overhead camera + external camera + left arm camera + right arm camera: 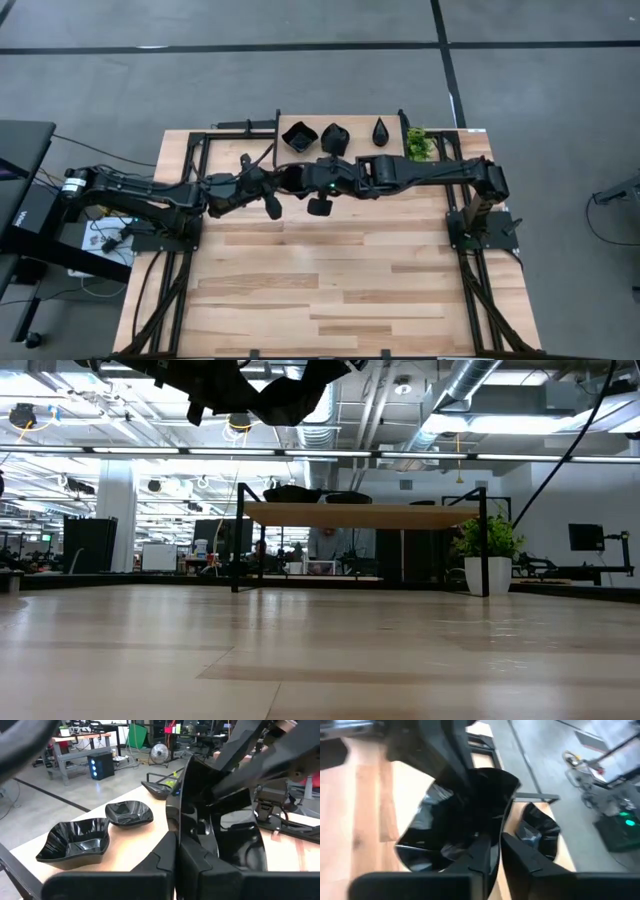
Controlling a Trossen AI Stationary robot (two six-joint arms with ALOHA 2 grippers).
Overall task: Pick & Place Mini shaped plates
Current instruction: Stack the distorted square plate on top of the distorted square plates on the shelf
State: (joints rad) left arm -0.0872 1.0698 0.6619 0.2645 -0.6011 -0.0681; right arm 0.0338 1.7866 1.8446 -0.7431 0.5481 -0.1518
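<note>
Both pincers meet above the upper middle of the worktop (300, 290), each clamped on the rim of one glossy black mini plate (465, 815): the left pincer (177, 862) and the right pincer (500, 852) have their fingers nearly together on its thin edge. Three further plates, a rounded square (298, 136), a second dish (335, 135) and a teardrop (382, 131), lie in a row at the worktop's upper edge, beside a small green plant (418, 143).

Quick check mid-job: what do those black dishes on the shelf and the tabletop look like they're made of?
Black dishes: likely moulded plastic, possibly glazed ceramic; glossy, with sharp reflections and thin wavy rims. Tabletop: light wood planks, matte to satin, with visible grain and seams.
</note>
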